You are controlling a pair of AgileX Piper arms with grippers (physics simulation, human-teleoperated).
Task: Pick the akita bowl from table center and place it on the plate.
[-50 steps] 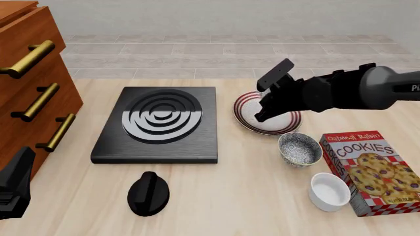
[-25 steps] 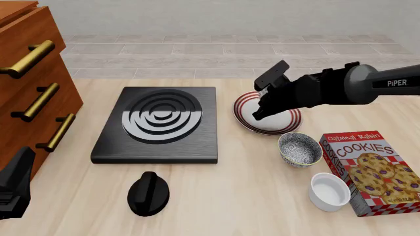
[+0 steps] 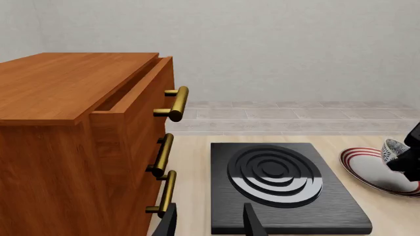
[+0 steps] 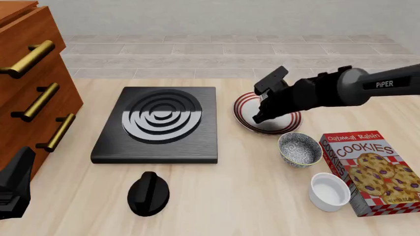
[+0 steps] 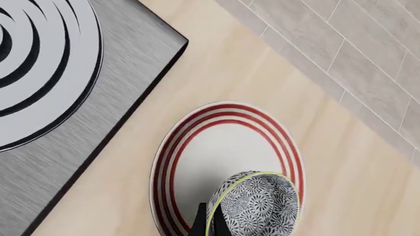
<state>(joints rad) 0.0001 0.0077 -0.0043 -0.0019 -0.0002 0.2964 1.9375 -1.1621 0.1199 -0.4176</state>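
Pale wood table [image 4: 217, 196], tiled floor behind. Right tool [image 4: 264, 107] clamped on akita bowl [image 5: 253, 204] rim, bowl tilted over plate [image 5: 196, 172], beside stove slab [image 4: 157, 123]. Likely light, stiff, smooth, breakable; rim pinch suits. Left tool [image 3: 208, 223] apart, idle near stove slab. Count: two speckled bowls, one white bowl [image 4: 329, 191], one plate, one cookie box [image 4: 371, 172].

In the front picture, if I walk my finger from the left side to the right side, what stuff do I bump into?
Wooden drawers → black knob → black stove slab → plate → speckled bowl → white bowl → cookie box.
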